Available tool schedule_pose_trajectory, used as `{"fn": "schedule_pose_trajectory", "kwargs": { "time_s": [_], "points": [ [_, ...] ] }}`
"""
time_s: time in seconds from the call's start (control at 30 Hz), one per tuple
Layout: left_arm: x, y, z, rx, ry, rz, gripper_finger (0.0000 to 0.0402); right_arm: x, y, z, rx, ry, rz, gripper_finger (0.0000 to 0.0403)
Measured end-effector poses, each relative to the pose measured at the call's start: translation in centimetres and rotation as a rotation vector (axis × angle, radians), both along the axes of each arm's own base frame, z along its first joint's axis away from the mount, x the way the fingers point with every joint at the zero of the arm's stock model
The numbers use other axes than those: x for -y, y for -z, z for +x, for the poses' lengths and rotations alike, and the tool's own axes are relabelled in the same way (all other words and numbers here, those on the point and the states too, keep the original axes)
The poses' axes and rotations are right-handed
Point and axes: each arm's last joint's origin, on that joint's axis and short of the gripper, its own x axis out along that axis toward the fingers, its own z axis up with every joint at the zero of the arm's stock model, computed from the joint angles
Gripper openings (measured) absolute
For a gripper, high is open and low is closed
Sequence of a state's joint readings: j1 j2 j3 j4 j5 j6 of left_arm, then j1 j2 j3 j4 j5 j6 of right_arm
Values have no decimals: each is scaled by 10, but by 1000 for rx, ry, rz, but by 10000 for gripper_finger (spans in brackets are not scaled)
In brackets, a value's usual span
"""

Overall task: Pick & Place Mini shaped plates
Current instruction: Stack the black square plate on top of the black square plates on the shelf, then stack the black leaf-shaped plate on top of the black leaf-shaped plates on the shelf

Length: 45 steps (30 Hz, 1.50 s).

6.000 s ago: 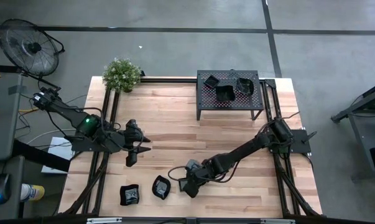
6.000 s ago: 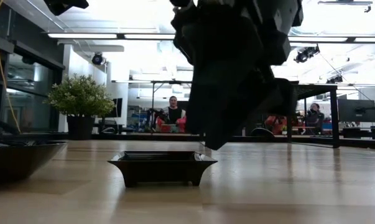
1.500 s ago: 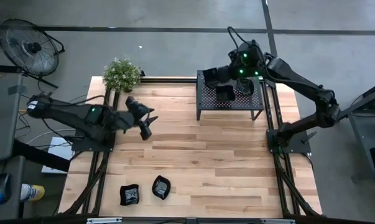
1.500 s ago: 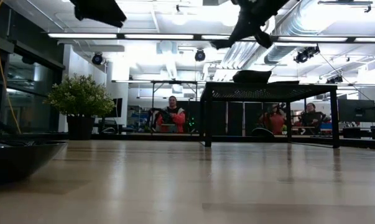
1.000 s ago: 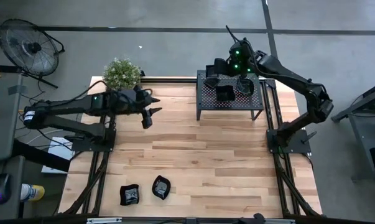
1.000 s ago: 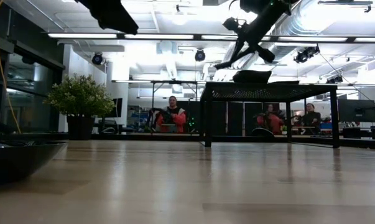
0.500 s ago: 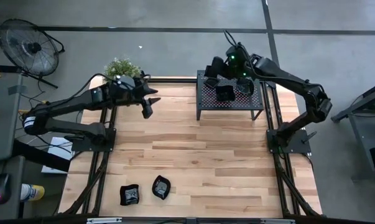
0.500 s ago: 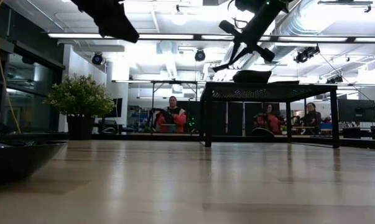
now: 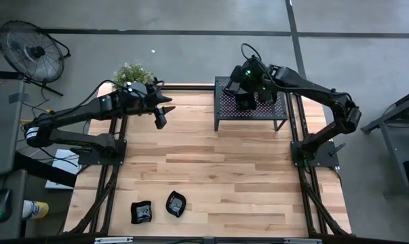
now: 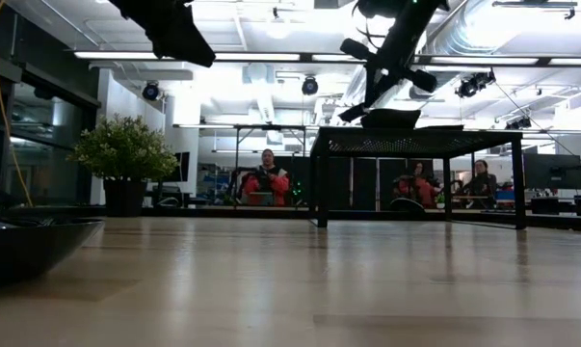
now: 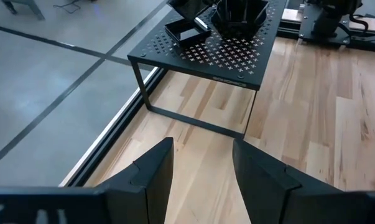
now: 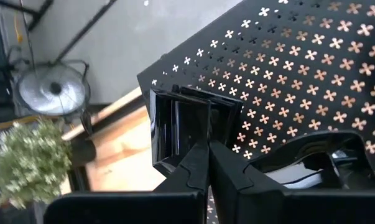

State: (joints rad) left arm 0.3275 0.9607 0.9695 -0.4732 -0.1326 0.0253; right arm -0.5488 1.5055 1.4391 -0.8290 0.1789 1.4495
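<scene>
My right gripper [image 12: 206, 149] is shut on a small square black plate [image 12: 190, 124] above the far left corner of the black perforated rack [image 9: 251, 116]. A square plate [image 9: 245, 102] and a wavy-rimmed plate [image 9: 266, 91] lie flat on the rack top, and another square one [image 11: 184, 29] lies at its corner. Two more plates [image 9: 142, 212] [image 9: 176, 204] rest on the wood near the front left. My left gripper [image 11: 203, 146] hangs open and empty above the table's far left part, beside the plant. My right gripper pinches the square plate's rim [image 12: 192, 142] between its two shut fingers. The fingers slant downward from the rack's far side. The plate is tilted and sticks out past the fingertips; whether it touches the rack top, I cannot tell.
A potted plant [image 9: 133, 80] stands at the table's far left corner and a fan [image 9: 31, 51] stands off the table. Bare wood [image 9: 218, 169] spans the middle. People sit in the room behind [image 10: 266, 173].
My right gripper has shifted toward the rack's far left corner, a long way back and higher, and has rolled its wrist; the plate has turned with it. My left gripper has swung toward the far edge beside the plant, then kept still, staying open.
</scene>
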Motion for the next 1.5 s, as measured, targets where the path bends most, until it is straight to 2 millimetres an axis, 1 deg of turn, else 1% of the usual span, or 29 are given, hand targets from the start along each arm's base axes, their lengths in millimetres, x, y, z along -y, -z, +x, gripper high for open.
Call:
{"fn": "schedule_pose_trajectory", "kwargs": {
  "time_s": [0.23,0.43,0.57,1.0,1.13,1.5],
  "points": [
    [0,0,0,0,-1,-3,162,-1,2,1,16,73,21,0],
    [0,1,0,-6,-6,-3,162,4,16,10,-8,76,60,0],
    [0,1,0,-8,-8,-3,162,7,20,15,-5,70,68,0],
    [0,3,-1,-29,-9,-9,162,10,20,15,-2,54,62,2],
    [0,3,-1,-29,-9,-9,162,10,20,15,-4,49,60,12],
    [0,3,-2,-31,-9,-10,162,10,20,16,-4,47,42,58]
  ]
}}
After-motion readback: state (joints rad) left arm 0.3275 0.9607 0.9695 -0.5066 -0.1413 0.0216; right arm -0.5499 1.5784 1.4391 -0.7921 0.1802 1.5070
